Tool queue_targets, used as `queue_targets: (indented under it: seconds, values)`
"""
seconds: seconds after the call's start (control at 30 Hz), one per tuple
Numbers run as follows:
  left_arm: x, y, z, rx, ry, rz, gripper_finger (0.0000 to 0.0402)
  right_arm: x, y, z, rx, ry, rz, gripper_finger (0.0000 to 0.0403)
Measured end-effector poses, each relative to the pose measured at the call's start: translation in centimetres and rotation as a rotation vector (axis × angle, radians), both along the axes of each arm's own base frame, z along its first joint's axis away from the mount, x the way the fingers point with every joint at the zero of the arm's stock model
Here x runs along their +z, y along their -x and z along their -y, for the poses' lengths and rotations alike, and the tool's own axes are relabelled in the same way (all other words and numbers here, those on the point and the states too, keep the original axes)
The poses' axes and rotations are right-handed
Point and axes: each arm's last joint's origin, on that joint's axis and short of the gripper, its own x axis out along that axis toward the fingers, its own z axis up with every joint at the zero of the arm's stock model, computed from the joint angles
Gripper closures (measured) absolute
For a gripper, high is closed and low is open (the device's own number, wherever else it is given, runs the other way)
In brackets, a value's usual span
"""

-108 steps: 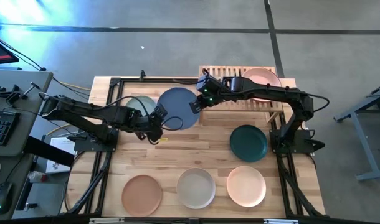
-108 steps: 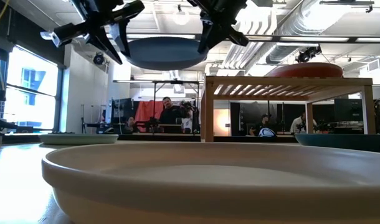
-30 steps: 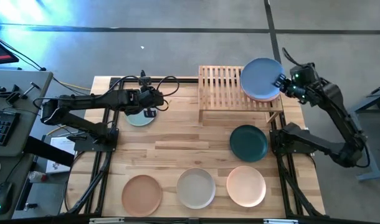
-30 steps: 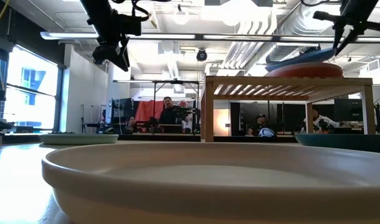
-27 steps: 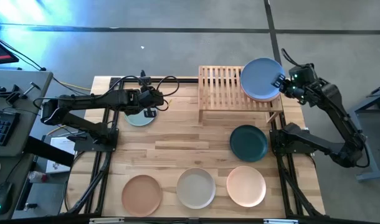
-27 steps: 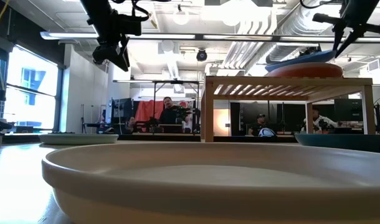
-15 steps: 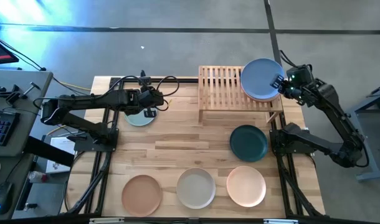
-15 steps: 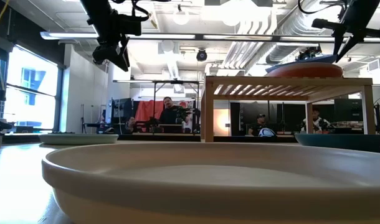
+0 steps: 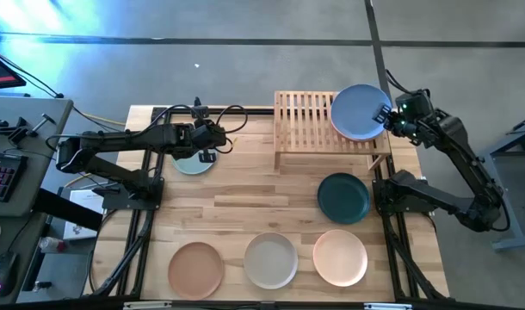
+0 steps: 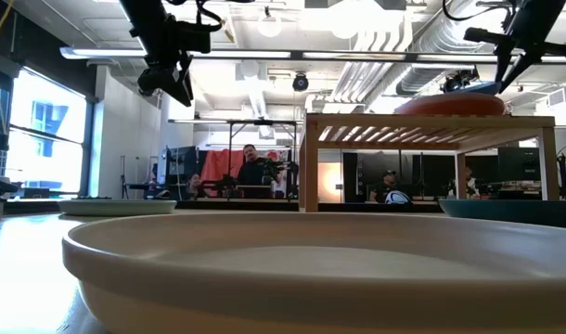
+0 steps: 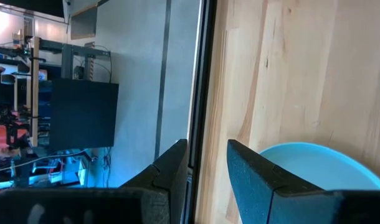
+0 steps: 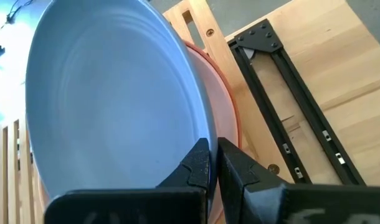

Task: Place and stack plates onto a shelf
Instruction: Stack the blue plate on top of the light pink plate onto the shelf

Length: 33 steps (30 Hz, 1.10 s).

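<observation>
No text, label, brand, number or sign can be read in any view. The plates, shelf, tabletop and arms carry no legible markings, and the room behind shows none either.

1. Left gripper (image 10: pixel 165 82): hangs high over the table, pointing down and empty.
2. Mint green plate (image 10: pixel 116 207): lies flat on the tabletop, below that gripper and well apart from it.
3. Shelf (image 10: pixel 430 125): stands to the other side; a red-orange plate (image 10: pixel 450 105) lies on its slats.
4. Right gripper (image 10: pixel 508 67): holds a blue plate by its rim over the red-orange plate.
5. Grey-white plate (image 10: pixel 292 269): fills the foreground.
</observation>
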Motion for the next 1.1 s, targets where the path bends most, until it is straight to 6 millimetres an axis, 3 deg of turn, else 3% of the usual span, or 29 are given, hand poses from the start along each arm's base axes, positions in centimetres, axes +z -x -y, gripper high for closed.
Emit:
queue_targets:
  seconds: [1.1]
  values:
    - [0.03,-0.04,-0.01,0.015,0.005,0.023,0.03,-0.06,-0.02,-0.1,-0.04,-0.029,0.055,0.0402]
